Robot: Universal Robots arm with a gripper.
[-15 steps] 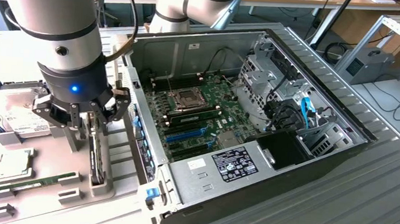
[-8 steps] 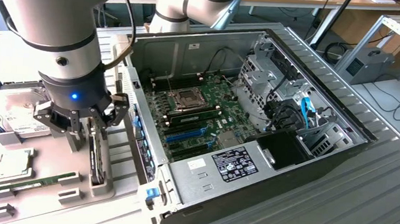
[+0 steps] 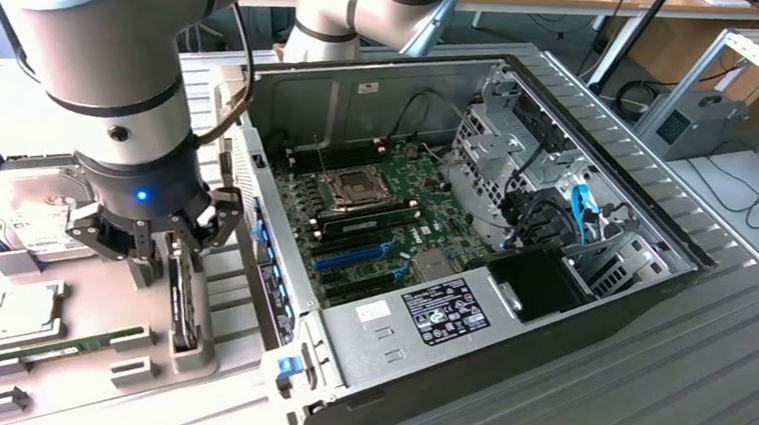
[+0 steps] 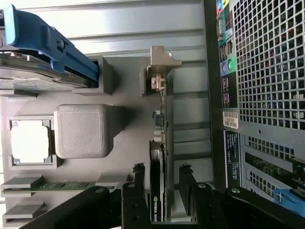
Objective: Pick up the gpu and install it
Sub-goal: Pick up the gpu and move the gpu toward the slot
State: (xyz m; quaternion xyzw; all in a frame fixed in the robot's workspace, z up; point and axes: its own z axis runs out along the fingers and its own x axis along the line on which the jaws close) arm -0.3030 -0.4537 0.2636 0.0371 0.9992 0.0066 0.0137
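Straddling the upright gpu (image 4: 156, 187), the tool (image 4: 162, 168) is part open.

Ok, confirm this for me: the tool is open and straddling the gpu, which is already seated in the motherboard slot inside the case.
One thing is wrong: the gpu is not in the motherboard slot. It stands on edge in the grey holder tray outside the computer case. The rest holds: the tool is open and straddling it, as the wrist view shows.
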